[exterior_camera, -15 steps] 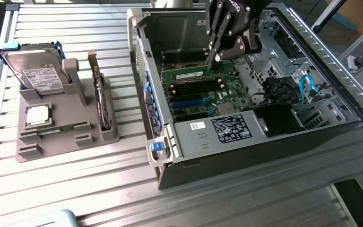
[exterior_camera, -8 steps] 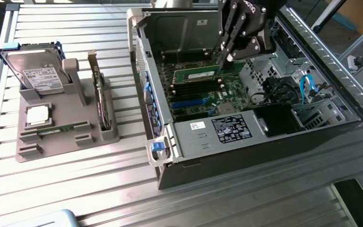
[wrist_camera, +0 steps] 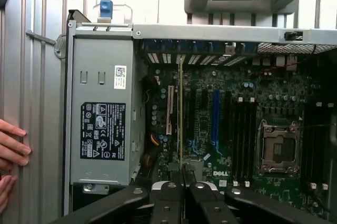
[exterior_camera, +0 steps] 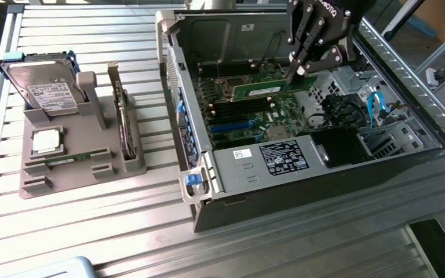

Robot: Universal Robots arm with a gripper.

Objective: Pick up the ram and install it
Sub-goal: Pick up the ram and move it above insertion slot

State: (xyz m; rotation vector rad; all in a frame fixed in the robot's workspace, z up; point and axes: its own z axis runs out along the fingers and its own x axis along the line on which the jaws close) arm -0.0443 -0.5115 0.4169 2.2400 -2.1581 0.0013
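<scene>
Claw [exterior_camera: 298, 70] closed tight on the ram [exterior_camera: 265, 90], pinching one end of the stick. Ram sits inside the open computer case [exterior_camera: 284, 200], over the motherboard [exterior_camera: 238, 119], near the black memory slots; can't tell if it touches them. Wrist view: ram edge-on, a thin line running out from the fingertips [wrist_camera: 174, 179] across the board. Power supply [exterior_camera: 280, 157] beside the board. On the bench [exterior_camera: 91, 226], to the exterior view's left of the case, a grey holder [exterior_camera: 68, 168] carries the hard drive [exterior_camera: 43, 87] and the upright expansion card [exterior_camera: 119, 116]. A person's hand [wrist_camera: 10, 153] rests on the bench by the case.
</scene>
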